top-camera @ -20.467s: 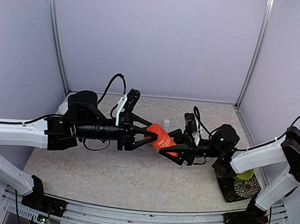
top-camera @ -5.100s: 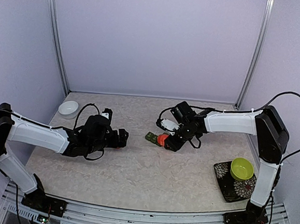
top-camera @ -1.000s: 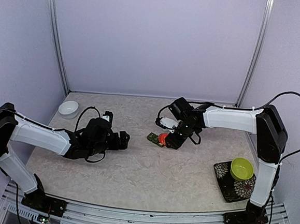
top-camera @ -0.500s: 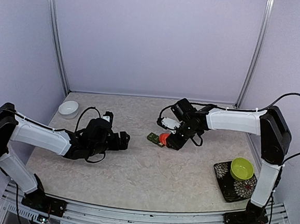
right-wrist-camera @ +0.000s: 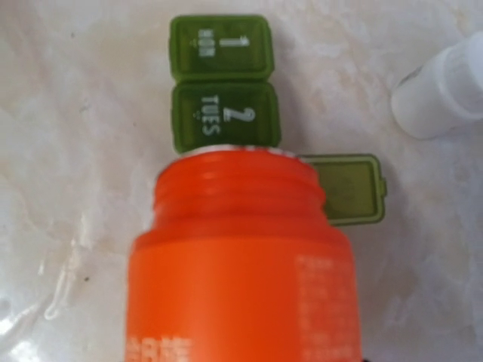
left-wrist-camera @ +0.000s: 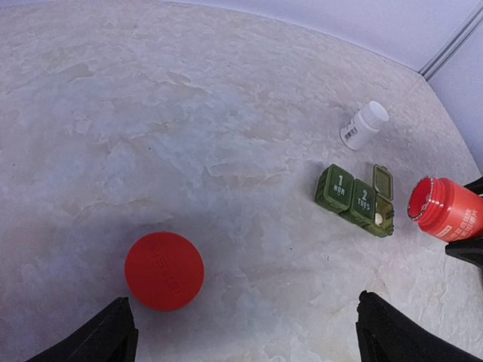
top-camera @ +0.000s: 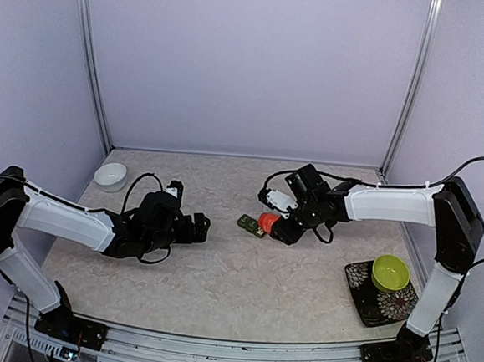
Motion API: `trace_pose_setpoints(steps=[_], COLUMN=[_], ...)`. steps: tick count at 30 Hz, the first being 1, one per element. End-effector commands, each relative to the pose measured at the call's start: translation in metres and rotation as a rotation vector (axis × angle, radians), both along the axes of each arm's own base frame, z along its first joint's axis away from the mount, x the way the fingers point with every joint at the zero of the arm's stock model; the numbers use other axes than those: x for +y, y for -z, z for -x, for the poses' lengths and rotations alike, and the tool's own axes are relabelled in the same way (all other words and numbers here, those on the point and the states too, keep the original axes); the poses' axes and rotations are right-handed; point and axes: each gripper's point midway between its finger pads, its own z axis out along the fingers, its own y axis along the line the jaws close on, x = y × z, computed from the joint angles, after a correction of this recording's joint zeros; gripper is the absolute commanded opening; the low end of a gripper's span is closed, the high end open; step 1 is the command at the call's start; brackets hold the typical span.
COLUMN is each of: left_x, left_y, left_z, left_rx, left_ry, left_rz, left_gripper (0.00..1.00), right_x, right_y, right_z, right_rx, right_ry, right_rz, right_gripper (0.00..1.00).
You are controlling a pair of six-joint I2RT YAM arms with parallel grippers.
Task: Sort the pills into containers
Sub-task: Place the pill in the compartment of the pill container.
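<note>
The dark green pill box (left-wrist-camera: pixel 355 200) lies mid-table, also seen as the pill box (top-camera: pixel 248 224) from above. Its compartments 1 (right-wrist-camera: pixel 219 48) and 2 (right-wrist-camera: pixel 225 117) are closed, and the third compartment's lid (right-wrist-camera: pixel 343 188) is flipped open. A small pale pill (left-wrist-camera: pixel 378 218) shows in that open compartment. My right gripper (top-camera: pixel 275 228) is shut on the uncapped red-orange bottle (right-wrist-camera: pixel 241 264), which is tipped with its mouth over the third compartment and hides the fingers in the right wrist view. My left gripper (left-wrist-camera: pixel 253 339) is open low over the table, with the red cap (left-wrist-camera: pixel 164 271) lying between its fingers.
A small white bottle (left-wrist-camera: pixel 363 125) lies just beyond the pill box. A white bowl (top-camera: pixel 110 175) sits at the back left. A lime-green bowl (top-camera: pixel 390 272) rests on a dark patterned mat (top-camera: pixel 367 298) at the front right.
The right arm has moved well down, and the bottle is now tipped at the pill box. The left arm has also moved well down, and its gripper has opened.
</note>
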Motion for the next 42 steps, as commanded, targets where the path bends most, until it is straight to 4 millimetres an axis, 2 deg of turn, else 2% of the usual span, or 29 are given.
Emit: trace_pose_setpoints(steps=[1,16,18,22,26,28,33,36,40,42], left_x=[-0.001,-0.001,0.000,0.000,0.000,0.001,0.004,0.009,0.015,0.017], left_y=[0.001,-0.005,-0.006,-0.007,-0.007,-0.009,-0.012,-0.014,-0.010,-0.006], left_z=[0.002,0.002,0.002,0.001,0.001,0.000,-0.004,-0.008,-0.014,-0.016], left_rx=[0.001,-0.004,-0.006,-0.008,-0.005,-0.007,-0.010,-0.010,0.008,0.020], left_ry=[0.001,-0.001,-0.003,-0.004,-0.005,-0.008,-0.018,-0.029,-0.047,-0.050], left_rz=[0.002,0.000,-0.003,-0.008,-0.011,-0.012,-0.020,-0.029,-0.052,-0.064], left_gripper=[0.99,0.99,0.99,0.99,0.99,0.99,0.99,0.99,0.99,0.99], right_x=[0.013,0.012,0.012,0.014,0.014,0.014,-0.001,-0.013,-0.020,-0.036], right_y=[-0.028,-0.046,-0.052,-0.077,-0.104,-0.130,-0.176,-0.194,-0.208,-0.220], right_z=[-0.002,0.005,0.007,0.014,0.034,0.049,0.089,0.110,0.127,0.138], right_rx=[-0.084,-0.269,-0.304,-0.400,-0.488,-0.567,-0.713,-0.774,-0.784,-0.797], right_ry=[-0.011,-0.027,-0.032,-0.058,-0.128,-0.186,-0.293,-0.338,-0.382,-0.386], right_rz=[-0.112,-0.312,-0.354,-0.484,-0.644,-0.759,-0.987,-1.100,-1.193,-1.285], right_gripper=[0.31,0.31,0.31,0.31,0.31,0.31,0.29,0.29,0.27,0.26])
